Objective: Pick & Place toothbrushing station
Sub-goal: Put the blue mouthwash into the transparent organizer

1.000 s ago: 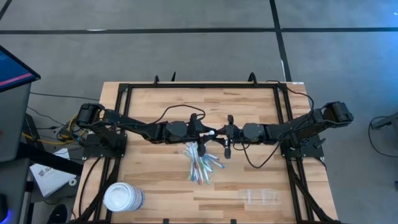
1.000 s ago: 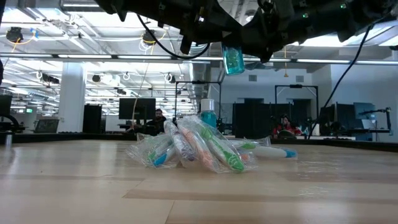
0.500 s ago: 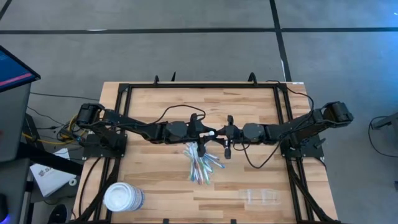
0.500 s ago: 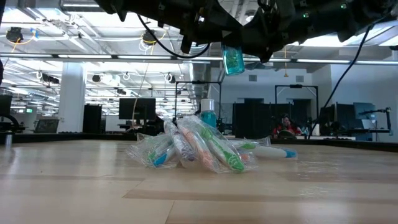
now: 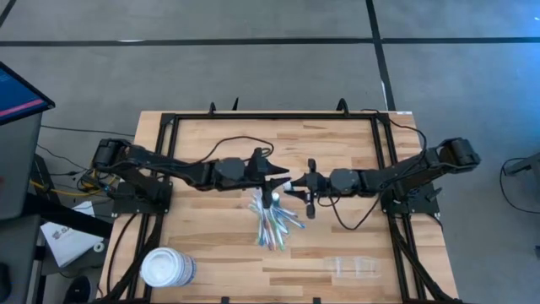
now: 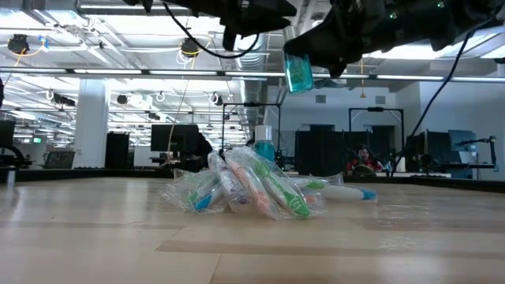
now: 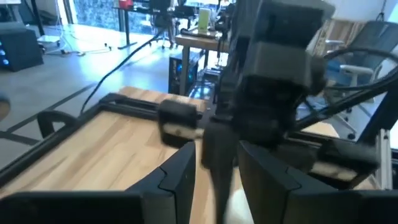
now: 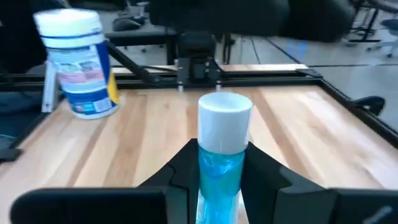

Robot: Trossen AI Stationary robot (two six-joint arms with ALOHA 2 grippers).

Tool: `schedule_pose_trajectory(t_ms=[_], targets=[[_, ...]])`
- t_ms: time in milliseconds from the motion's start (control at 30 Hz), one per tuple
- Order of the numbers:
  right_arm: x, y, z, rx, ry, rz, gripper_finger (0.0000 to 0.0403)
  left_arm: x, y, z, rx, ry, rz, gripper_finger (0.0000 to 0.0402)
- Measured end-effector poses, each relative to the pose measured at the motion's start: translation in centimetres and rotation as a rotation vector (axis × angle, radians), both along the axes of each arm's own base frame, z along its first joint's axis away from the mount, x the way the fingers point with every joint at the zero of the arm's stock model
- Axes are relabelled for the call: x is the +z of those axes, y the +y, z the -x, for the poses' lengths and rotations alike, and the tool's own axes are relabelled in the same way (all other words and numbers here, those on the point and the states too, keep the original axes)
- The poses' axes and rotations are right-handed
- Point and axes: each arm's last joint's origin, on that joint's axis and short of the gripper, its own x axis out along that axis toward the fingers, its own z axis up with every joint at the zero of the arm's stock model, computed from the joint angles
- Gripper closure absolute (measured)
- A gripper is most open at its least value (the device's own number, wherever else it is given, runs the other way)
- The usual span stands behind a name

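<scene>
My right gripper [image 5: 297,184] is shut on a blue see-through bottle with a white cap [image 8: 224,155], held high above the table's middle; it also shows in the low view [image 6: 298,75]. My left gripper [image 5: 272,179] is open just to the bottle's left, facing the right gripper [image 7: 273,68]. A whitish blur [image 7: 231,206] shows between its fingers; I cannot tell what it is. The see-through toothbrushing station [image 5: 353,267] rests flat on the table near the front right edge, far from both grippers. My right gripper pinches the bottle's blue body [image 8: 219,177] between its two fingers, below the white cap [image 8: 225,115]. The fingers come level from the table's right and lie across the bottle, whose cap points up. The bottle is lifted clear, slightly tilted.
A heap of bagged toothbrushes [image 5: 272,221] lies on the table under the grippers, also seen in the low view [image 6: 245,189]. A large white round tub [image 5: 167,268] stands at the front left corner. A black frame [image 5: 270,118] rims the table.
My left arm has risen a little, and its gripper has turned about its wrist. The bottle stays in my right gripper and has tipped a little.
</scene>
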Motion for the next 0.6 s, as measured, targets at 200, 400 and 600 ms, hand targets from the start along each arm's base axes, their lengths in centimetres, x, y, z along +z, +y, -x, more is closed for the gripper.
schedule_pose_trajectory(t_ms=[200, 400, 600], targets=[[1.0, 0.4, 1.1, 0.076, 0.024, -0.017, 0.0326, -1.0, 0.1, 1.8, -0.006, 0.027, 0.011, 0.0289], [1.8, 2.0, 2.7, 0.192, 0.067, -0.032, 0.0326, -2.1, 0.2, 3.5, -0.004, 0.045, 0.048, 0.0291], [1.6, 4.2, 3.8, 0.283, 0.118, -0.024, 0.0326, -2.5, -0.6, 3.8, -0.035, 0.031, 0.058, 0.029]])
